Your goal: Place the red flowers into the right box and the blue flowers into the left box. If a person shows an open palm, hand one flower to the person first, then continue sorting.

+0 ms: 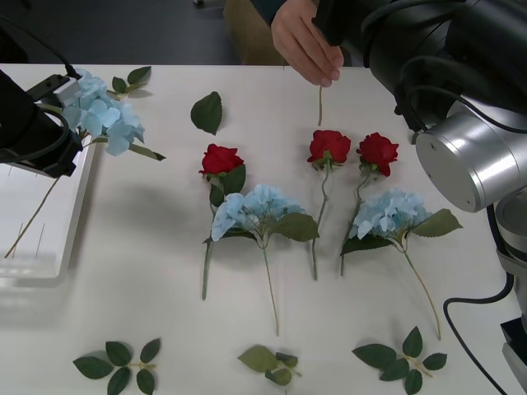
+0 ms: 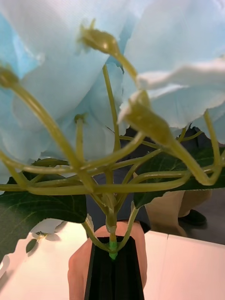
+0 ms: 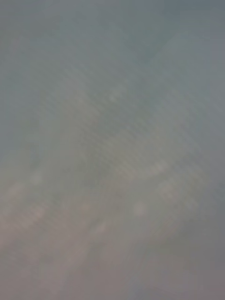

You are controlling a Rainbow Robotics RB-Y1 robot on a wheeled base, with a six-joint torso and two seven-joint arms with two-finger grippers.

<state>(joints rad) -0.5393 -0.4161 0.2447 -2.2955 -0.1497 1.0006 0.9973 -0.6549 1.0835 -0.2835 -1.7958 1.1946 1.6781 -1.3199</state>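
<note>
My right gripper [image 2: 114, 265] is shut on the stem of a blue flower [image 2: 70, 70] and holds it upright at the table's far edge [image 1: 333, 25]. A person's hand [image 1: 306, 45] closes around that stem [image 1: 320, 103], fingers pointing down, not an open palm. My left gripper [image 1: 51, 152] hovers at the left box [image 1: 33, 263], holding a blue flower [image 1: 103, 111] whose stem hangs over the box and whose head is past its rim. Three red flowers [image 1: 221, 159] [image 1: 329, 146] [image 1: 378, 151] and two blue flowers [image 1: 255, 210] [image 1: 391, 212] lie mid-table. The right box is out of view.
Green leaf sprigs [image 1: 119, 366] [image 1: 272, 362] [image 1: 403, 358] lie along the table's near edge. A loose leaf [image 1: 207, 112] lies at the back. My right arm's silver elbow [image 1: 469, 156] looms over the table's right side.
</note>
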